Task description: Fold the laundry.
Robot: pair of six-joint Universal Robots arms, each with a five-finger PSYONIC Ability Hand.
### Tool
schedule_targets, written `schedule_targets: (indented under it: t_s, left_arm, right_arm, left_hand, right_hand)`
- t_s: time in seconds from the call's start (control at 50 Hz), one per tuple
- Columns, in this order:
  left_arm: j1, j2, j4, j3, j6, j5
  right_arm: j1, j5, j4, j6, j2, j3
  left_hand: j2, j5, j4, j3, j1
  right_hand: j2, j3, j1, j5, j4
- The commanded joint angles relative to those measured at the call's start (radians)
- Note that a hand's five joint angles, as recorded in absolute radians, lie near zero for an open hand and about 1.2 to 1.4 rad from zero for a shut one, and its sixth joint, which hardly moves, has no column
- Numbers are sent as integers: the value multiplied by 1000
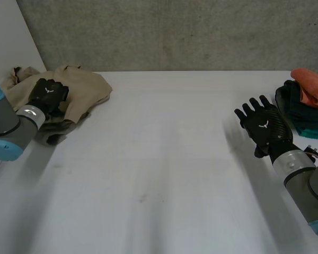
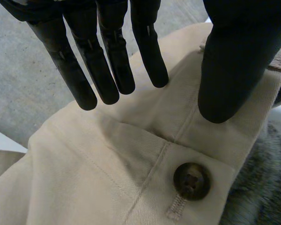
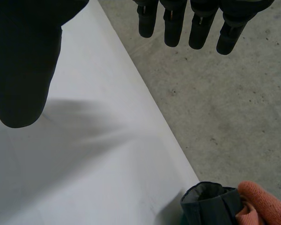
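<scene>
A crumpled beige garment (image 1: 85, 87) lies at the table's far left corner. My left hand (image 1: 49, 94) rests over its middle. In the left wrist view the fingers (image 2: 107, 61) are straight and apart from the thumb, just above the beige cloth (image 2: 107, 159), close to a brown button (image 2: 192, 180) on a placket. Nothing is pinched. My right hand (image 1: 265, 127) hovers over the right side of the white table (image 1: 164, 159), palm down, fingers spread. Its thumb (image 3: 23, 70) and fingers hold nothing.
A stack of folded clothes (image 1: 307, 114) sits at the right edge, an orange piece (image 1: 312, 84) on top; its dark cloth (image 3: 210, 206) lies just right of my right hand. Grey fuzzy fabric (image 2: 262, 187) lies beside the beige garment. A white panel (image 1: 10, 32) stands at far left.
</scene>
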Motion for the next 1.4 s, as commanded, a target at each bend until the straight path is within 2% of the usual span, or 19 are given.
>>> schedule_targets:
  t_s: [0.02,0.06,0.2,0.26,0.44,0.48,0.54,0.58,0.66,0.82,0.84,0.86,0.88,0.92,0.96,1.04,1.2,1.3,1.4]
  left_arm:
    - [17,-68,6,79,-62,38]
    - [18,-75,6,90,-61,35]
    - [-9,-9,28,90,-94,-13]
    - [-61,125,32,70,-186,-40]
    - [-247,480,71,57,-580,-56]
    - [-273,514,83,64,-624,-57]
    - [-339,524,105,82,-659,-73]
    - [-409,522,105,97,-659,-91]
    - [-489,493,105,80,-659,-105]
    - [-649,277,97,-8,-654,-94]
    - [-656,259,92,-16,-653,-91]
    - [-676,231,79,-31,-644,-88]
    - [-684,219,72,-42,-636,-87]
    - [-708,220,56,-68,-598,-86]
    - [-721,225,52,-85,-564,-88]
    - [-703,277,43,-116,-501,-102]
    - [-540,430,0,-266,-368,-160]
    - [-444,452,-44,-375,-273,-232]
    - [-384,429,-35,-456,-193,-228]
  right_arm:
    - [-2,3,1,-13,-1,3]
    - [-3,3,0,-13,-1,3]
    - [-5,3,0,-14,-1,3]
    - [0,12,0,-14,-2,3]
    - [-8,62,3,-7,-30,8]
    - [-9,75,4,-7,-44,9]
    - [-11,99,4,3,-85,12]
    - [-12,124,6,9,-110,14]
    - [-15,161,16,32,-140,9]
    - [-15,185,47,131,-183,-6]
    - [-17,187,50,141,-183,-11]
    - [-20,193,53,156,-182,-17]
    - [-23,199,55,164,-182,-20]
    - [-44,225,61,180,-182,-29]
    - [-51,240,64,185,-182,-34]
    - [-52,254,79,188,-182,-41]
    - [-37,247,203,190,-193,-41]
    - [69,172,378,200,-234,-51]
    - [110,133,414,200,-249,-40]
  left_hand:
    - [366,377,369,368,348]
    - [601,612,604,602,583]
    - [602,613,605,604,584]
    - [602,613,605,604,584]
    - [602,613,605,604,584]
    - [602,613,605,604,584]
    - [602,613,605,604,584]
    - [602,613,605,604,584]
    - [602,613,605,604,584]
    - [602,613,605,604,584]
    - [460,471,463,461,442]
    - [-79,-68,-76,-78,-97]
    - [-241,-231,-238,-240,-259]
    - [-442,-431,-438,-440,-459]
    - [-469,-458,-466,-468,-487]
    - [-463,-453,-460,-462,-481]
    - [-440,-429,-437,-438,-458]
    - [-443,-432,-440,-441,-460]
    - [-434,-423,-431,-432,-452]
  right_hand:
    - [-42,-32,-53,-45,-36]
    - [-42,-32,-53,-45,-36]
    - [-42,-32,-53,-45,-36]
    - [-42,-32,-53,-45,-36]
    - [-42,-32,-53,-45,-36]
    - [-42,-32,-53,-45,-36]
    - [-42,-32,-53,-45,-36]
    - [-42,-32,-53,-45,-36]
    - [-42,-32,-53,-45,-36]
    - [-42,-32,-53,-45,-36]
    - [-42,-32,-53,-45,-36]
    - [-42,-32,-53,-45,-36]
    - [-42,-32,-53,-45,-36]
    - [-42,-32,-53,-45,-36]
    - [-42,-32,-53,-45,-36]
    - [-42,-32,-53,-45,-36]
    - [-42,-32,-53,-45,-36]
    - [-42,-32,-53,-45,-36]
    - [-42,-32,-53,-45,-36]
